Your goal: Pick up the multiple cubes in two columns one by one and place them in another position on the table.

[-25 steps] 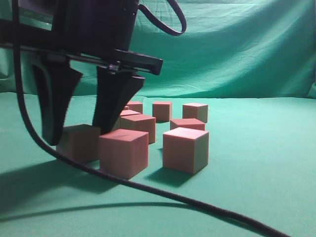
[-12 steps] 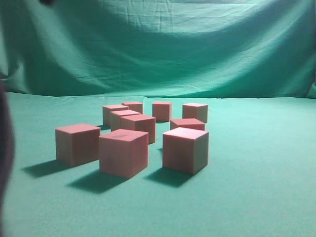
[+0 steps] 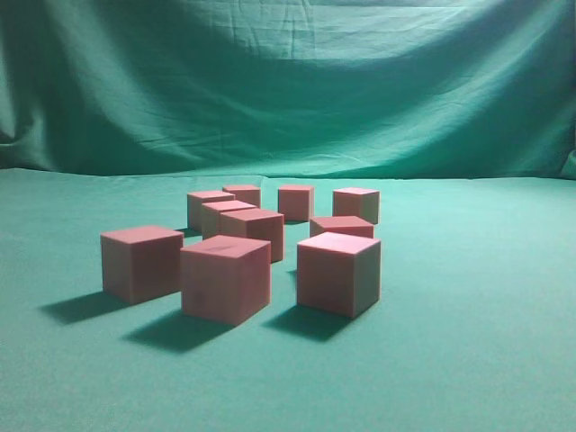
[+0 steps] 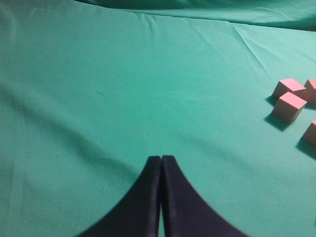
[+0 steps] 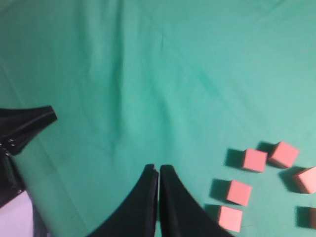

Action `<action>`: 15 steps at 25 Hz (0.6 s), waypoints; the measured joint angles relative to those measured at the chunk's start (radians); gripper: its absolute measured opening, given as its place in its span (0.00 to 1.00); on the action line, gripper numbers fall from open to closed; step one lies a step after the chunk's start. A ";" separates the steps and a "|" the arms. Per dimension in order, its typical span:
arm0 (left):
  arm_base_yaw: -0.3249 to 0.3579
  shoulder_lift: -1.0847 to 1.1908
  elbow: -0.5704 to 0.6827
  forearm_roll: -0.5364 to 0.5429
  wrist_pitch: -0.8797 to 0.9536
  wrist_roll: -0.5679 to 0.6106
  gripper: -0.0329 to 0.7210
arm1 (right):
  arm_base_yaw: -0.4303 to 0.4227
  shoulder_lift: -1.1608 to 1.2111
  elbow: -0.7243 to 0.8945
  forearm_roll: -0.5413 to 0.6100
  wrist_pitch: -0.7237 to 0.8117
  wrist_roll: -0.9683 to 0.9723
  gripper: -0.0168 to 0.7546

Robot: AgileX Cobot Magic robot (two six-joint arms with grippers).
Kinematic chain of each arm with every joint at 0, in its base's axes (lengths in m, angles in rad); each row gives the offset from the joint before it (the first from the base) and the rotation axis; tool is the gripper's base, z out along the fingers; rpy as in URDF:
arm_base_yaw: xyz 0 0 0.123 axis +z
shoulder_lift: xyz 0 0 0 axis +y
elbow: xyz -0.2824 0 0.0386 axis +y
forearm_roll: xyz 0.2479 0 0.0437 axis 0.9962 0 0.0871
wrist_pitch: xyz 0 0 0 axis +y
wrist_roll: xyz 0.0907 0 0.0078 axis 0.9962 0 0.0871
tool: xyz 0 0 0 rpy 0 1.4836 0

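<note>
- On the table (image 3: 486,360), green cloth: ten cubes (image 3: 225,277) standing near the middle, in loose rows running front to back
- Nearest three form a front row, apart from one another; seven smaller-looking ones behind, some overlapping in the exterior view
- Left gripper (image 4: 161,159): jaws pressed together, empty, above bare cloth, cubes off to its right
- Right gripper (image 5: 158,169): jaws pressed together, empty, cubes at its lower right

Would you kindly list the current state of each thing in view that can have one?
left gripper: jaws shut, holding nothing, above bare cloth.
right gripper: jaws shut, holding nothing, off to the side of the cubes.
cubes: ten, all resting on the table, none stacked, none held.
</note>
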 joint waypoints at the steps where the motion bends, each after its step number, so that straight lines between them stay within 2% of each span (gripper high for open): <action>1: 0.000 0.000 0.000 0.000 0.000 0.000 0.04 | 0.000 -0.028 -0.001 -0.003 0.002 0.000 0.02; 7: 0.000 0.000 0.000 0.000 0.000 0.000 0.04 | 0.000 -0.234 0.033 -0.007 0.008 -0.040 0.02; 10: 0.000 0.000 0.000 0.000 0.000 0.000 0.04 | 0.000 -0.370 0.132 -0.008 0.010 -0.045 0.02; 15: 0.000 0.000 0.000 0.000 0.000 0.000 0.04 | 0.000 -0.596 0.387 -0.008 0.016 -0.060 0.02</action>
